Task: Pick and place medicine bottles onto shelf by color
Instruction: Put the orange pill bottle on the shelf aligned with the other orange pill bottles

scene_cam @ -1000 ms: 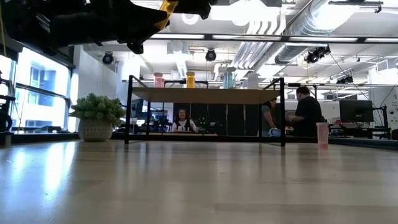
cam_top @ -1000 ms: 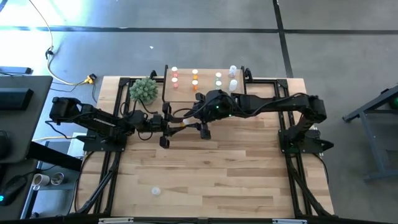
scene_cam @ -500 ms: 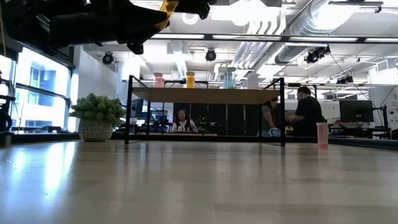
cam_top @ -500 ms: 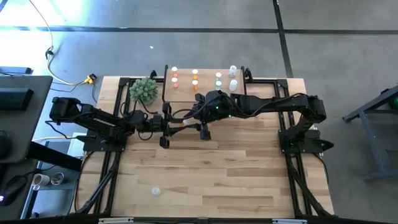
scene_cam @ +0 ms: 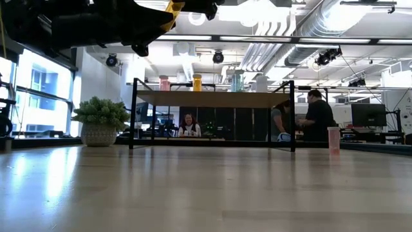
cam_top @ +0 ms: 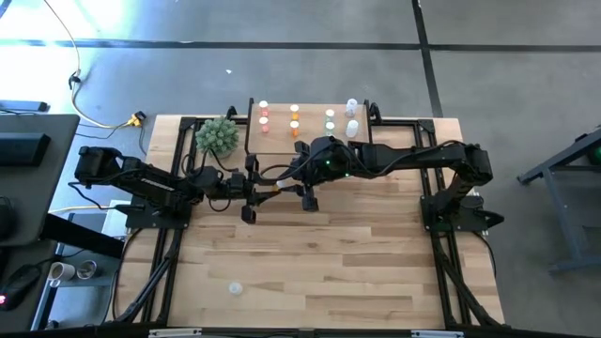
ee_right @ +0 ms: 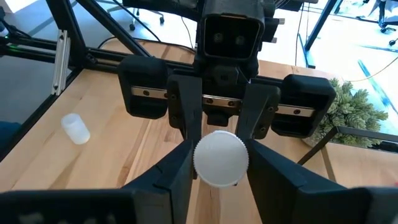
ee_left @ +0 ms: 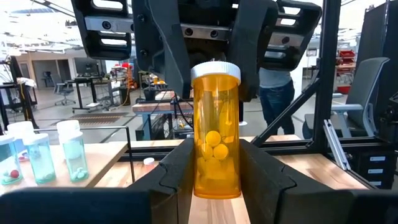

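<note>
One orange, white-capped medicine bottle (ee_left: 216, 130) hangs above the light wood-plank tabletop (cam_top: 329, 263), clenched by the left gripper (cam_top: 252, 188) fingers and the right gripper (cam_top: 302, 180) fingers. Seven bottles (two per colour, roughly) stand on the low wooden shelf (cam_top: 315, 139); one clear bottle (cam_top: 235, 288) lies apart. Three people show beyond, among desks.

Both arms crowd mid-table just before the shelf (cam_top: 305, 127), blocking its front edge. Plant (cam_top: 217, 135) stands beside the shelf's left end. Near half of table (cam_top: 376, 272) open, one clear bottle (cam_top: 236, 288) there.
</note>
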